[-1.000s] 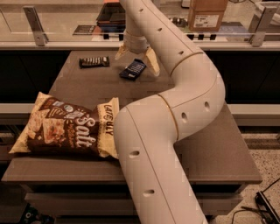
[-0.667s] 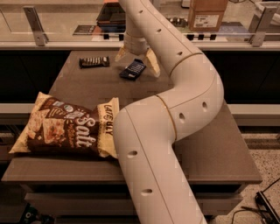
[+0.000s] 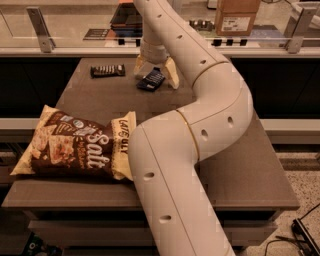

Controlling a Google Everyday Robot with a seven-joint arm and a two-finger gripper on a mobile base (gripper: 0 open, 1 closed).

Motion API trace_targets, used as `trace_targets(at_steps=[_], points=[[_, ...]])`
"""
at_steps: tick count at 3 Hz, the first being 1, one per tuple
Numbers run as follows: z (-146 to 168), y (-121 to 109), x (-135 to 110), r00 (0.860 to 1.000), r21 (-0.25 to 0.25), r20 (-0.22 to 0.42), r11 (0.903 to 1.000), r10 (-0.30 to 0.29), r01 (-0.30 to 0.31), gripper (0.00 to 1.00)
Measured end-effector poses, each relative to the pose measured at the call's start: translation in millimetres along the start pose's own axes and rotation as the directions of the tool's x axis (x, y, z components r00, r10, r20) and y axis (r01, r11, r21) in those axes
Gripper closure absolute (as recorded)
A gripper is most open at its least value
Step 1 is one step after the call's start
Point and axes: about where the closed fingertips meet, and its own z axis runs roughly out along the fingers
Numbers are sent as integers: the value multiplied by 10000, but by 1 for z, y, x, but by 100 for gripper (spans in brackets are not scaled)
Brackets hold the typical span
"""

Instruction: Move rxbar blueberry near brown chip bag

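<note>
The rxbar blueberry [image 3: 151, 79], a small dark-blue wrapped bar with white lettering, lies on the table at the far middle. My gripper [image 3: 156, 76] is right over it, with one tan finger on each side of the bar. The fingers are spread and the bar rests on the table between them. The brown chip bag [image 3: 77, 146], large and puffy with white "Salt" lettering, lies flat at the near left of the table, well apart from the bar. My white arm crosses the middle of the view and hides the bag's right end.
A dark brown wrapped bar [image 3: 107, 71] with white lettering lies at the far left of the table [image 3: 240, 165]. Behind the table runs a glass barrier with a counter holding a cardboard box [image 3: 237, 15] and dark trays [image 3: 127, 17].
</note>
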Motion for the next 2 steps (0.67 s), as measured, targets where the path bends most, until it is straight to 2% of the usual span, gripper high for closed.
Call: trace_targets(at_steps=[1, 2], points=[[4, -6, 4, 9999, 198, -139, 9998, 3, 0, 33], [3, -8, 6, 9998, 248, -173, 9997, 4, 1, 56]])
